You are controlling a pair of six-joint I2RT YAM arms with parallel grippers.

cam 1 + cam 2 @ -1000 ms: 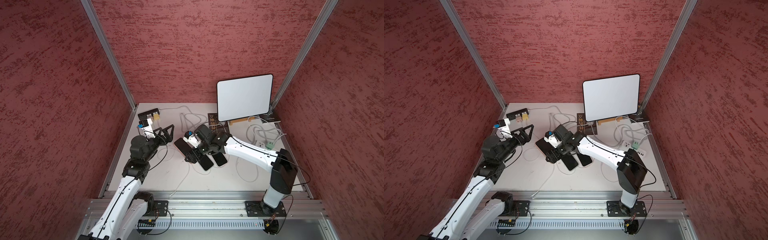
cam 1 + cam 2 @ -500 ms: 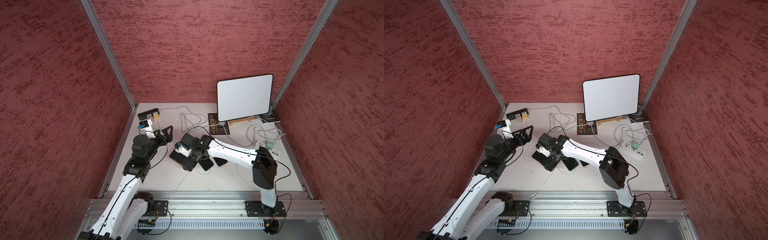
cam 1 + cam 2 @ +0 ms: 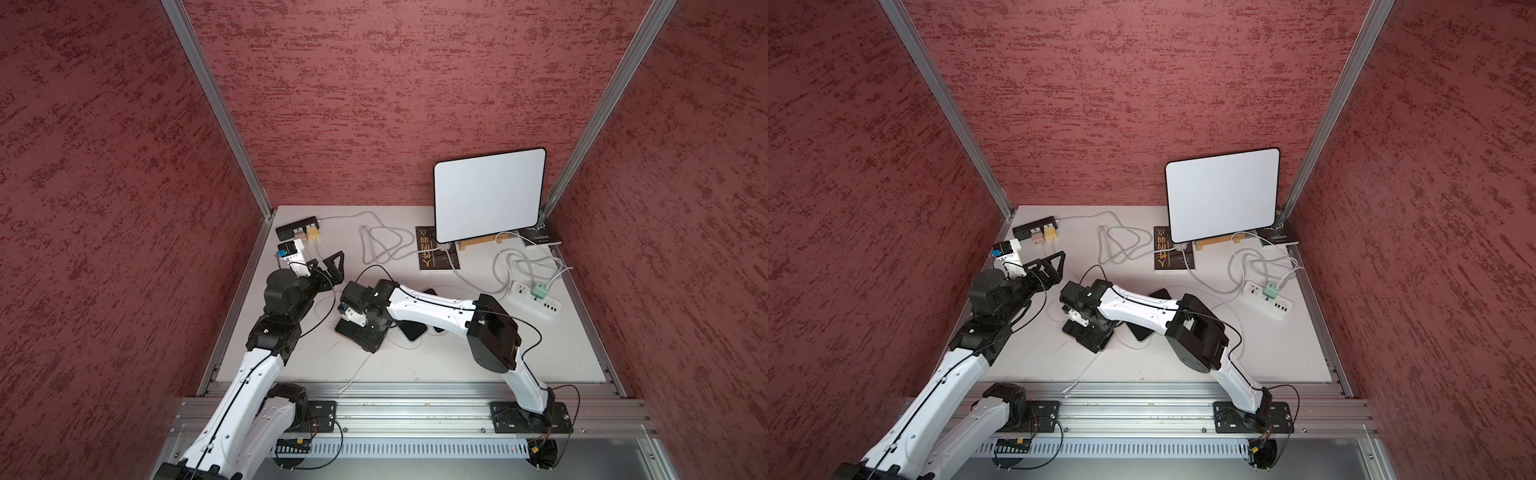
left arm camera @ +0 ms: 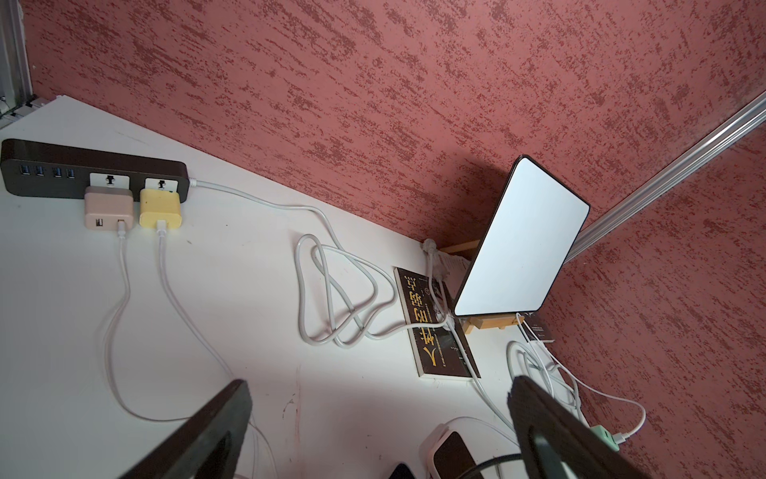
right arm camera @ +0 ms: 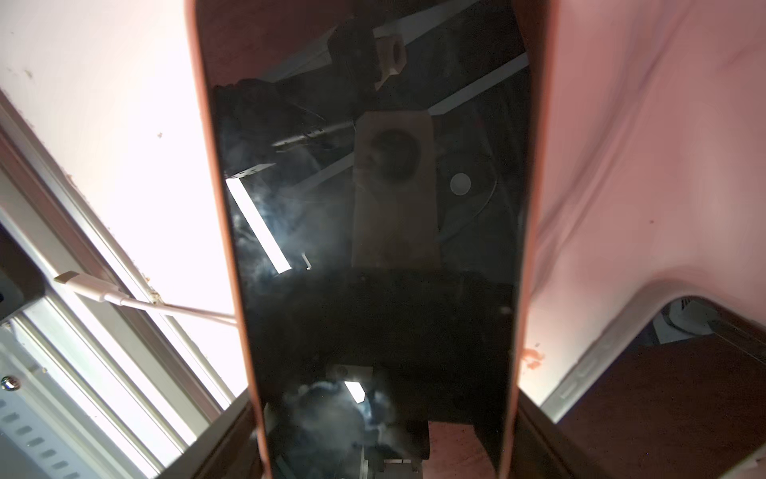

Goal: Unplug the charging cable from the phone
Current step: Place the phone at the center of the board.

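Phone: a dark-screened phone (image 5: pixel 373 249) in a coral case fills the middle of the right wrist view. In a top view it is held left of centre just over the white worktop (image 3: pixel 436 365), still being lowered, under the right arm's wrist.
Right gripper: the right gripper (image 5: pixel 383 400) has its jaws clamped across the phone's long edges, low in that frame.
Left gripper: the left gripper (image 4: pixel 377 385) hangs with its jaws spread wide and nothing between them, at the bottom of the left wrist view.
Cable: a white cable (image 5: pixel 166 307) runs from the phone's left edge to a loose plug (image 5: pixel 72 278) at the frame's left. The phone's port is hidden, so I cannot tell whether anything is plugged in.
Doing the step well: probably pin the phone firmly, bring the empty jaws to the plug body rather than the cord, and pull straight along the port's line without twisting.
Containers: none in view. The nearest things are two sets of sockets. A black power strip (image 4: pixel 62 166), upper left, holds a pink charger (image 4: pixel 108 207) and a yellow charger (image 4: pixel 161 207). A white power strip (image 3: pixel 552 311), right of centre, holds a green adapter (image 3: pixel 540 291).
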